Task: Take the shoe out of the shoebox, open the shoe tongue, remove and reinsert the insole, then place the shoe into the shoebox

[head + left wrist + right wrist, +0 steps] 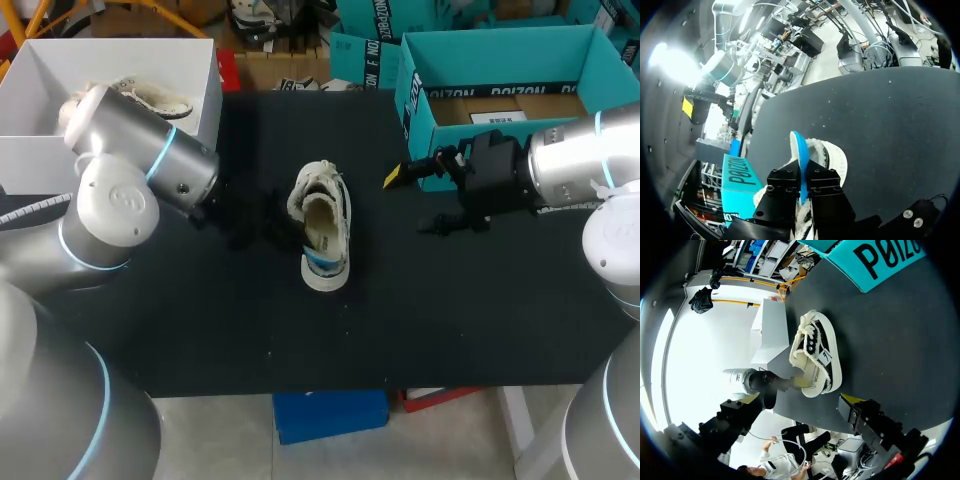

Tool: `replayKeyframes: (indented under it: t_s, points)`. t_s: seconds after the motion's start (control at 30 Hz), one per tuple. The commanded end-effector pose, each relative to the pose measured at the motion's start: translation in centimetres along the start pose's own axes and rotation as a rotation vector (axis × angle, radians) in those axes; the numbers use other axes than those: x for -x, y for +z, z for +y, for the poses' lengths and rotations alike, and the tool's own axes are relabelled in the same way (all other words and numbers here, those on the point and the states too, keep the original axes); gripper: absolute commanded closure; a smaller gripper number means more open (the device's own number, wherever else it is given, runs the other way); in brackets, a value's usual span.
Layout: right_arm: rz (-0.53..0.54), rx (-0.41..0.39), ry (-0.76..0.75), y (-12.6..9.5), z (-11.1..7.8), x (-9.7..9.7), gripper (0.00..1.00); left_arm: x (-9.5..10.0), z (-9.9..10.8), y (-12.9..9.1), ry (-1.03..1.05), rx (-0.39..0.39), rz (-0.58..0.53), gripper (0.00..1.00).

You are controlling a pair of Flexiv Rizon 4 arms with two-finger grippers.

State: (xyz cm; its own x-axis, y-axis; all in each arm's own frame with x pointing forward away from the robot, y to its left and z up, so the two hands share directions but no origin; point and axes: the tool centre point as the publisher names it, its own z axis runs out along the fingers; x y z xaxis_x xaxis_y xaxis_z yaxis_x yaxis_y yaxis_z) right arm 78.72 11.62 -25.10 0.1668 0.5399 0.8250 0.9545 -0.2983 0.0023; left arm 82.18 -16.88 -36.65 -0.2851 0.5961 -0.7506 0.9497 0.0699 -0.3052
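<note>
A cream low-top shoe [322, 225] lies in the middle of the black table, toe toward the far edge. In the left wrist view my left gripper [802, 176] is shut on the thin blue insole [800, 152], which stands on edge above the shoe's fleecy opening [832, 157]. From the head view my left gripper [280, 228] is at the shoe's left side, dark against the mat. My right gripper [412, 203] hangs open to the right of the shoe, clear of it. In the right wrist view the shoe [816, 357] lies ahead of my open right gripper [799, 404].
The open teal shoebox [500, 75] stands at the back right, close behind my right arm. A white box [120, 70] holding another shoe sits at the back left. Bare black table [450, 310] lies in front of the shoe.
</note>
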Motion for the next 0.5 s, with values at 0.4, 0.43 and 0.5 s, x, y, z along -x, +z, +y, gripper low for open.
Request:
replayKeyframes:
  t_s: [0.4, 0.43, 0.5]
  points:
    - [-0.001, 0.0, 0.001, 0.1, 0.0, -0.1, 0.0, 0.3, -1.2, -0.2, -0.018, -0.017, -0.064, 1.0]
    - [-0.001, 0.0, 0.001, 0.1, 0.0, -0.1, 0.0, 0.3, -1.3, -0.3, -0.018, -0.017, -0.065, 1.0]
    - [-0.001, 0.0, 0.001, 0.1, 0.0, -0.1, 0.0, 0.6, -1.5, -0.4, -0.017, -0.018, -0.068, 1.0]
